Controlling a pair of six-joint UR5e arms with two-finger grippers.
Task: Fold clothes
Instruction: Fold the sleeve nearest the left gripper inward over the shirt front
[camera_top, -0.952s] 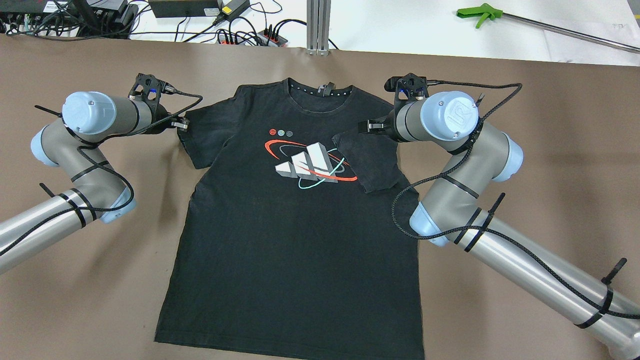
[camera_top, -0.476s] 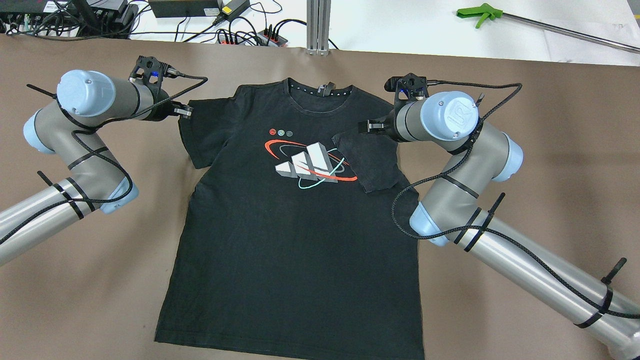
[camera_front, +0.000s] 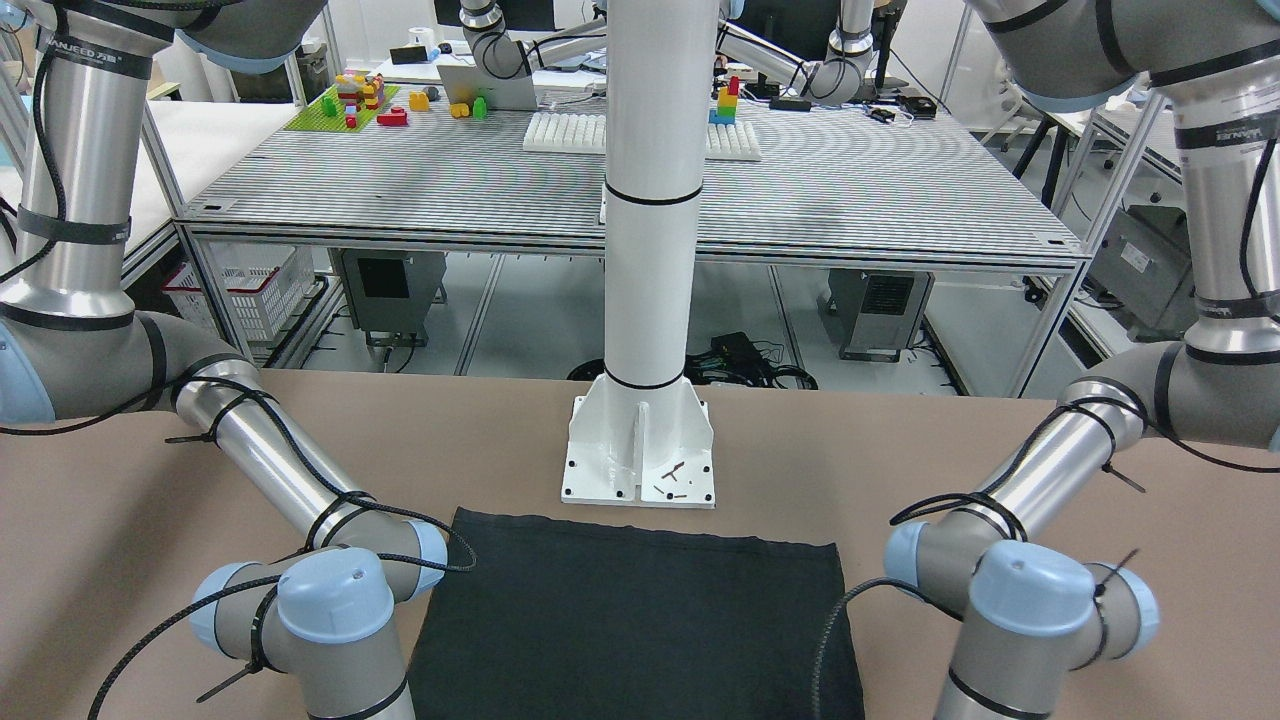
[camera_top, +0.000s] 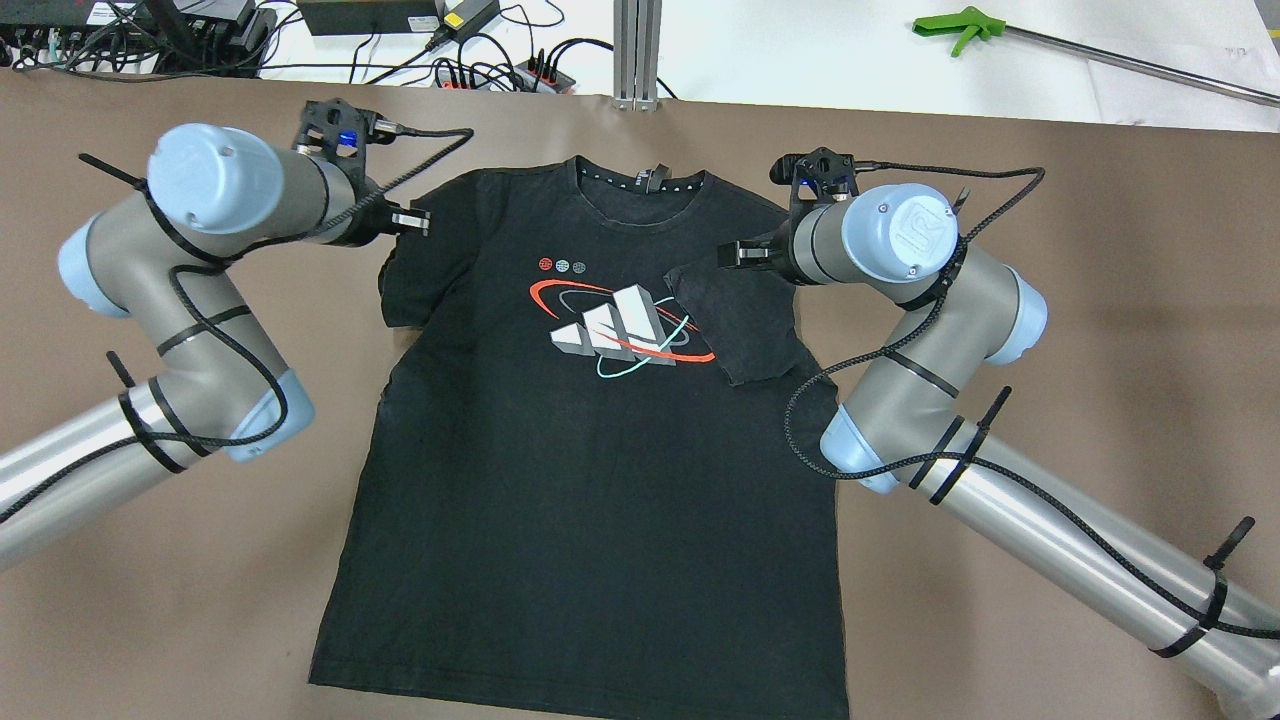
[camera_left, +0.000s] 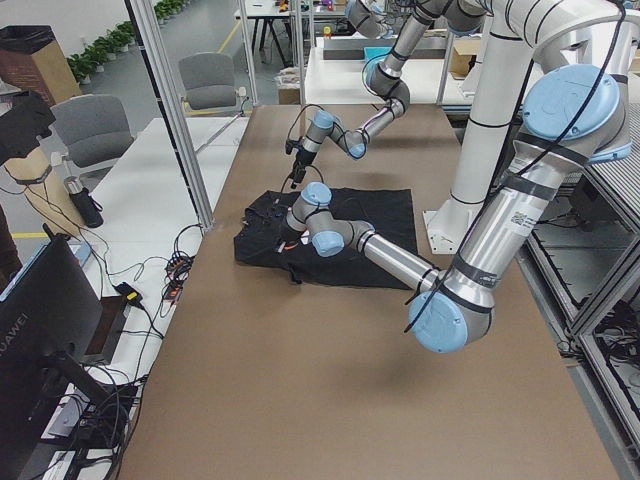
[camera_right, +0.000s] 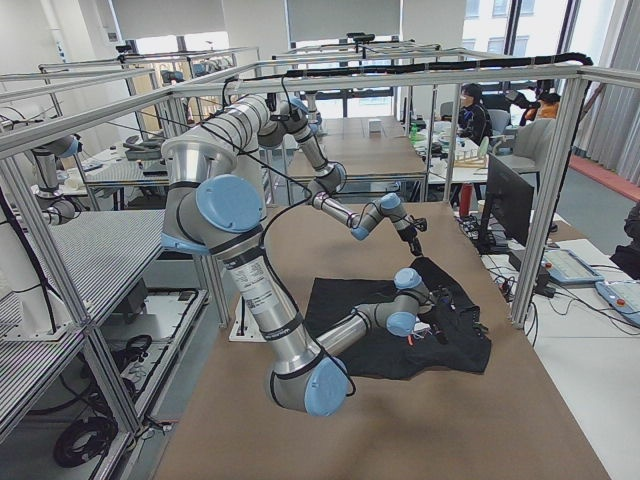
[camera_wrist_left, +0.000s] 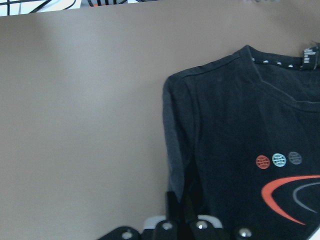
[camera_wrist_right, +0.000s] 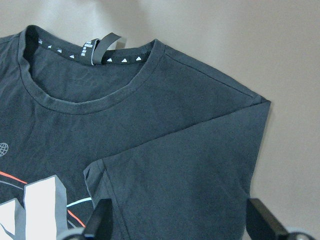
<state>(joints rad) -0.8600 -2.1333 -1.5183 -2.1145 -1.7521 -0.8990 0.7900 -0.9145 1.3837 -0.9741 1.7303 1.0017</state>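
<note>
Black T-shirt (camera_right: 455, 352) spread on brown table (camera_right: 480, 440); person (camera_right: 470, 108) seated behind.

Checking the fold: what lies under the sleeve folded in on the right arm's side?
The folded sleeve rests on the chest of the T-shirt and overlaps one end of the printed logo, whose red and teal arcs run beneath it. What lies further under is covered.

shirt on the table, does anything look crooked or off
The T-shirt lies lopsided: its right-side sleeve is folded in over the edge of the print, while the left-side sleeve is bunched and lifted, pinched in the left tool. No damage shows.
</note>
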